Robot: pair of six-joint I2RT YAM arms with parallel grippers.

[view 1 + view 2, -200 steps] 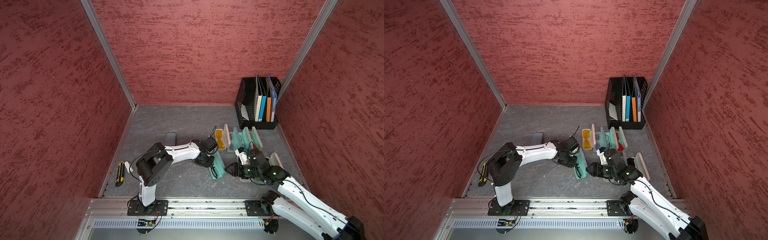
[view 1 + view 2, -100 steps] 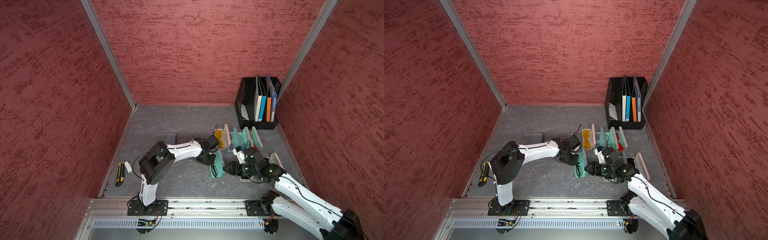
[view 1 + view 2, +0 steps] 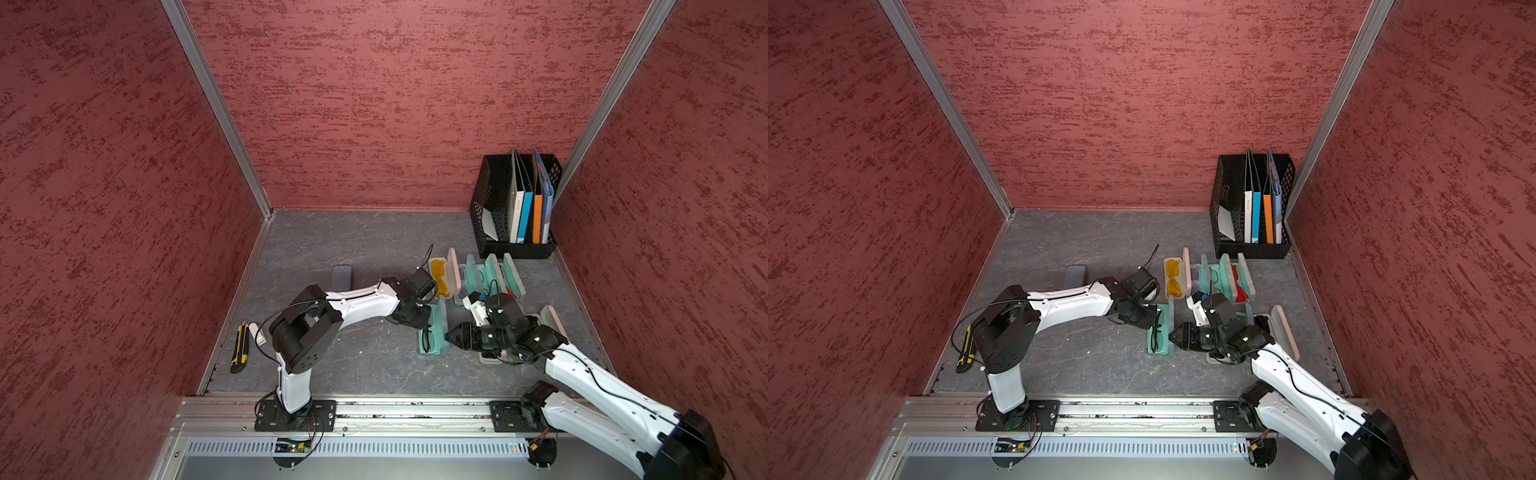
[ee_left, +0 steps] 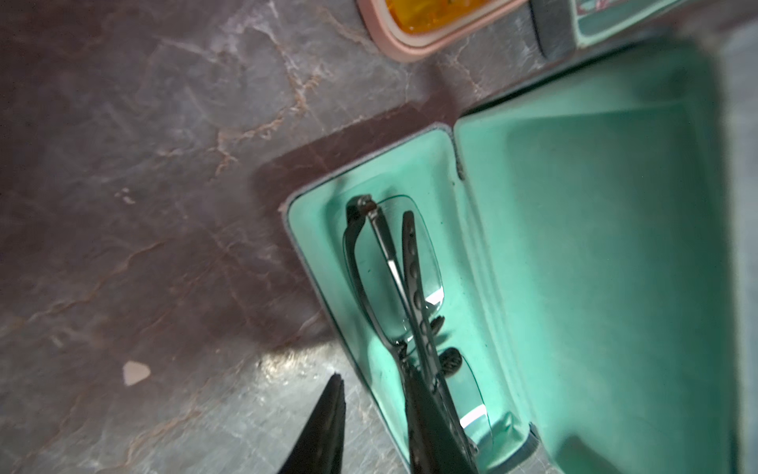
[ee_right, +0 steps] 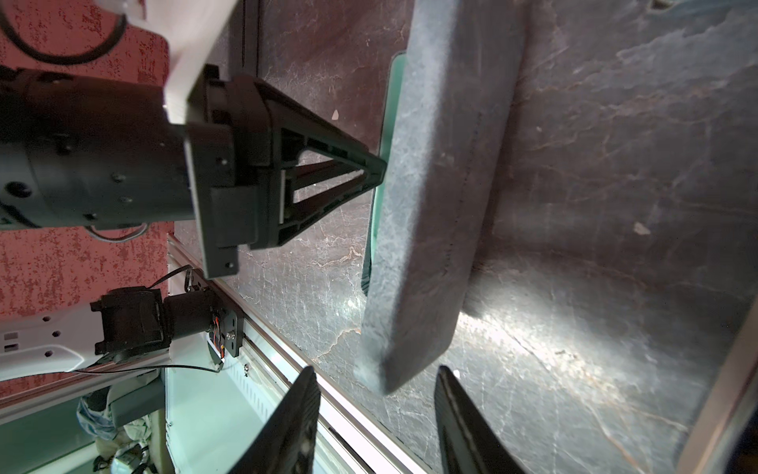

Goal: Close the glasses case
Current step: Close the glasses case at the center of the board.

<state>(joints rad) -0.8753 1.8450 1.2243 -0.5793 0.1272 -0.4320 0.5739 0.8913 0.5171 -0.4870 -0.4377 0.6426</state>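
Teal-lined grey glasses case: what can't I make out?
- Top views: black left gripper covers the teal-lined grey glasses case's far end; contact too small.
- Left wrist: lid blurred; a finger hides part of the dark-framed glasses.
- Right wrist: lid hides the glasses; right gripper contact unclear.

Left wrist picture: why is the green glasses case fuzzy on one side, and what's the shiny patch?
Left wrist view: the lid is out of focus, the glasses sharp; the shiny patch is glare on the table. Right wrist view: glare too.
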